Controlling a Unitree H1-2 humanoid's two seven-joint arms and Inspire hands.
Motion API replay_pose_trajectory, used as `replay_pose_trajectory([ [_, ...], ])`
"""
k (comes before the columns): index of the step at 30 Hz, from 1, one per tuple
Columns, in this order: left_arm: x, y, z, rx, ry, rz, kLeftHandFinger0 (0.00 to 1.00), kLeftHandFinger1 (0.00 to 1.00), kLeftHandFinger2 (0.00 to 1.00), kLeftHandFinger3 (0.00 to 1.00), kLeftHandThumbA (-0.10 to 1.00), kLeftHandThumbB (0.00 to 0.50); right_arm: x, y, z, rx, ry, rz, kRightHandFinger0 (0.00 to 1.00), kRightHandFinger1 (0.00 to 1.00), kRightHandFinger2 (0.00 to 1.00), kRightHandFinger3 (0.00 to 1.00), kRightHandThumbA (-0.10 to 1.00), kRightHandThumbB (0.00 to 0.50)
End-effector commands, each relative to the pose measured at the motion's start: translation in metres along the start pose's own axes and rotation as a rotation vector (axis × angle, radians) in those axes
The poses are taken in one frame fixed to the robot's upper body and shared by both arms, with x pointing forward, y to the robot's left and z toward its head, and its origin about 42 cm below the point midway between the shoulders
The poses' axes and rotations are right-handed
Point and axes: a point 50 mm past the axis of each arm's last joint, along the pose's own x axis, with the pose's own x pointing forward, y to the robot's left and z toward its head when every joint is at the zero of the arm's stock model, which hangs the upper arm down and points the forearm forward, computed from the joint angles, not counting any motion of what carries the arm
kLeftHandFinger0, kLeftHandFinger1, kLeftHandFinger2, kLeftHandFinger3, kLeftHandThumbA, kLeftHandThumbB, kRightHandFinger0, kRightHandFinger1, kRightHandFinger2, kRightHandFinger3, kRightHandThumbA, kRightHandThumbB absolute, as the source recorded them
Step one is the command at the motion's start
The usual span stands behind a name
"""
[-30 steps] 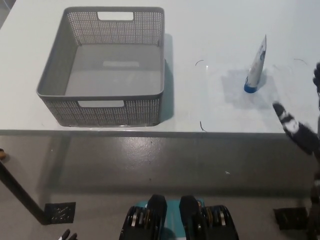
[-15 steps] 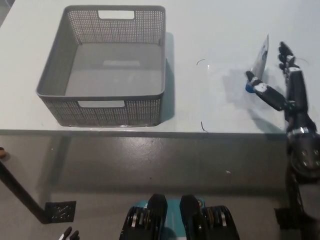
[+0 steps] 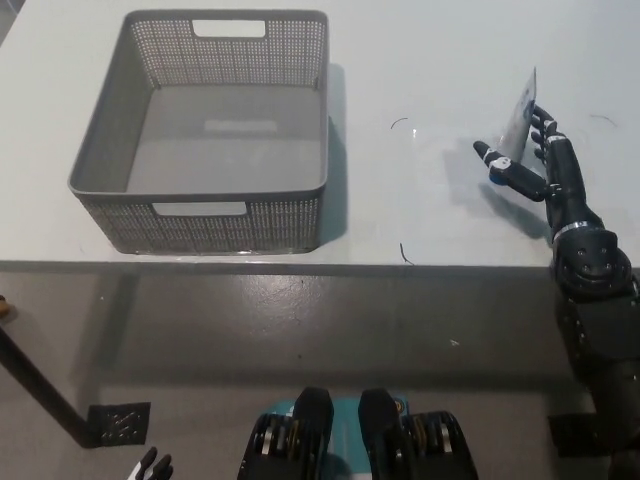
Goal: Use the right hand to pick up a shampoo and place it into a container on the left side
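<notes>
The shampoo [image 3: 517,120] stood cap-down on the worktop [image 3: 420,80], well right of the empty container [image 3: 100,205]. The right hand [image 3: 540,165] flanked it, fingers spread, apparently not yet gripping. Closing low near the cap should prevent tipping. The left hand [image 3: 150,466] rested low.

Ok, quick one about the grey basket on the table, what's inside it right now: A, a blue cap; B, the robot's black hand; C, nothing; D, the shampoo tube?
C: the grey basket shows only its bare floor, while the shampoo tube stands upright on the table to the right, with the black right hand around it.
</notes>
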Motion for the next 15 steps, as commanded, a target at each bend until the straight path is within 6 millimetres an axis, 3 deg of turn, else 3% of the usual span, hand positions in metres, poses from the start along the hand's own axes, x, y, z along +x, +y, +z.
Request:
replay_pose_trajectory([
  [1, -0.009, 0.004, 0.005, -0.01, -0.055, 0.023, 1.0, 1.0, 1.0, 1.0, 0.89, 0.049, 0.02, -0.011, 0.04, 0.041, -0.122, -0.057, 1.0, 1.0, 1.0, 1.0, 0.82, 0.331],
  [9, -0.016, 0.004, 0.003, -0.033, -0.046, 0.022, 1.0, 1.0, 1.0, 1.0, 0.88, 0.085, 0.028, -0.017, 0.039, 0.036, -0.092, -0.065, 1.0, 1.0, 1.0, 1.0, 0.83, 0.333],
  [15, -0.017, 0.004, 0.001, -0.041, -0.038, 0.022, 1.0, 1.0, 1.0, 1.0, 0.87, 0.067, 0.036, -0.018, 0.046, 0.08, -0.082, -0.072, 1.0, 1.0, 1.0, 1.0, 0.79, 0.341],
])
